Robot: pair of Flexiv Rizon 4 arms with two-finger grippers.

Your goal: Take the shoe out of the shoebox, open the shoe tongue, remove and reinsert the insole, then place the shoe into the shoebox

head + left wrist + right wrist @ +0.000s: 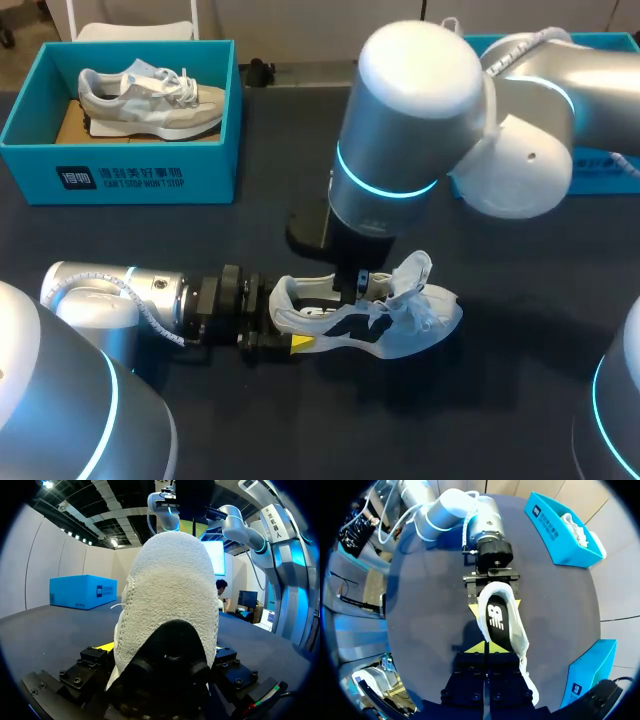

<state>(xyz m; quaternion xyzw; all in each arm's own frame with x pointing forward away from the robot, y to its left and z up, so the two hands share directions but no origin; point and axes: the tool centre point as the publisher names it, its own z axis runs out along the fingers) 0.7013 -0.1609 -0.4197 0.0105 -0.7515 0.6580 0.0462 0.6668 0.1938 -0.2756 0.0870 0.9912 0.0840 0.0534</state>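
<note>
Nearest, left arm (110, 290) from lower left, with left claw (283, 325) clamped on the heel of the shoe (400, 315), a yellow tip at each side. Shoe on the table (150, 230) at centre frame, long axis running left to right: heel left, toe right, opening up. Down from upper right, right arm (420, 120), with right claw (486, 647) over the opening, tips pressed together at the near edge of the insole (496, 620); cannot tell whether any of the insole is caught between them. Insole seated in the shoe, stretching ahead of the right claw toward the left claw at the heel. Judged: lifting it out falls to the right claw, placed directly above, with the left claw only bracing. Counted: two shoes, one held, other shoe (150, 95) in the box (130, 175) upper left; two boxes, second box (610, 165) upper right, contents hidden; one insole; two claws.
</note>
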